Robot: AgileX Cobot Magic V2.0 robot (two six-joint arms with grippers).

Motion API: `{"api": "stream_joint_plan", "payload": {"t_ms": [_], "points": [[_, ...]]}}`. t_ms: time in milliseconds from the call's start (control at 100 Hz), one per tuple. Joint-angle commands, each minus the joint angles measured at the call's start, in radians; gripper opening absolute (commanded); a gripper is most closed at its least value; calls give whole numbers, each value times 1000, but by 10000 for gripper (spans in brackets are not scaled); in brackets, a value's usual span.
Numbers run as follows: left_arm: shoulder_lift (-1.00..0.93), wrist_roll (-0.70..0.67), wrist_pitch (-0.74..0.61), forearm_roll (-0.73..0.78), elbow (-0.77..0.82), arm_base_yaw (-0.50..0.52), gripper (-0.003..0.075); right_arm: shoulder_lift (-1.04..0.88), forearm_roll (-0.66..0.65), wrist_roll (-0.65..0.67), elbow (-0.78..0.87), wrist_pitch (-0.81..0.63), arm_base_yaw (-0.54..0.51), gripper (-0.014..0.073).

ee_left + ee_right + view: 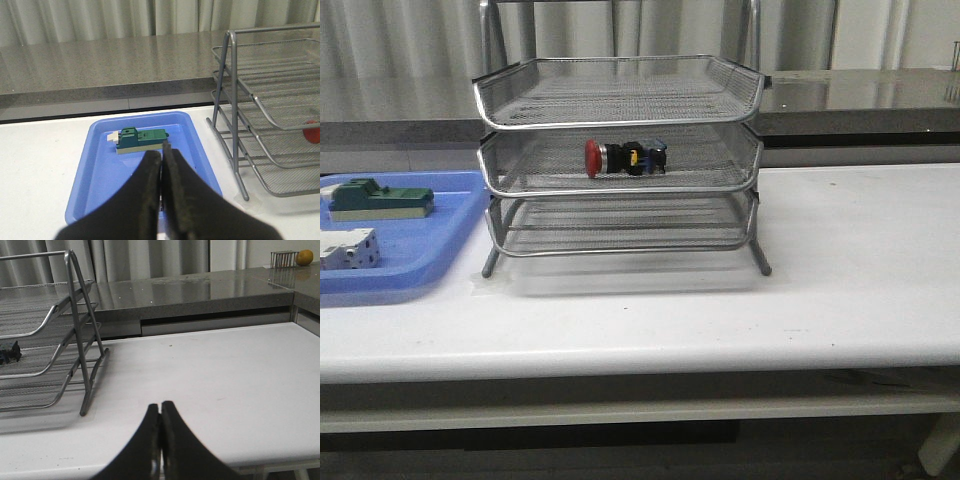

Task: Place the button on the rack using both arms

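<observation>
One button (624, 157) lies on its side in the middle tier of the rack (618, 165), red head toward your left arm's side, black body with yellow and blue bits toward your right. Three wire-mesh trays make up that rack, stacked in a silver frame that stands on the white counter (850, 270); the top and bottom trays hold nothing you can see. From the left wrist view, only a sliver of the button's red head shows at the picture's edge, behind the mesh.

Two tools are in your wrist views, none in the front view. Your left tool (162, 165) has its black fingers pressed together with nothing between them, and it is held level in front of the blue tray (85, 182), pointing toward it. Your right tool (160, 420) is likewise pinched closed and empty, held level and pointing toward bare counter well to the right of the rack's leg.

One flat blue tray sits on the counter to the left of the rack, close to its foot but apart from it. Two items rest in it: a green block (378, 197) toward the far side, and a white boxy part (348, 249) nearer the front edge. A grey stone ledge (860, 95) runs behind the counter, with pale curtains beyond. Far off in the right wrist view, a small wire holder (283, 259) and an orange fruit (304, 257) sit on that ledge.
</observation>
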Motion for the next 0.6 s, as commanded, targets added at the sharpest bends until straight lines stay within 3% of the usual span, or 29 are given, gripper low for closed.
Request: {"api": "stream_joint_plan", "payload": {"t_ms": [0, 190, 350, 590], "points": [[2, -7, -86, -12, -28, 2, 4, -19, -9, -3, -17, -88, 1, -67], [-5, -24, -86, 37, -22, 2, 4, -19, -9, -3, -17, -88, 1, -67], [-69, -231, -86, 233, 27, 2, 4, -19, -9, -3, -17, -88, 1, -67], [-203, -241, -86, 236, 161, 2, 4, -19, -9, -3, -17, -88, 1, -67]]}}
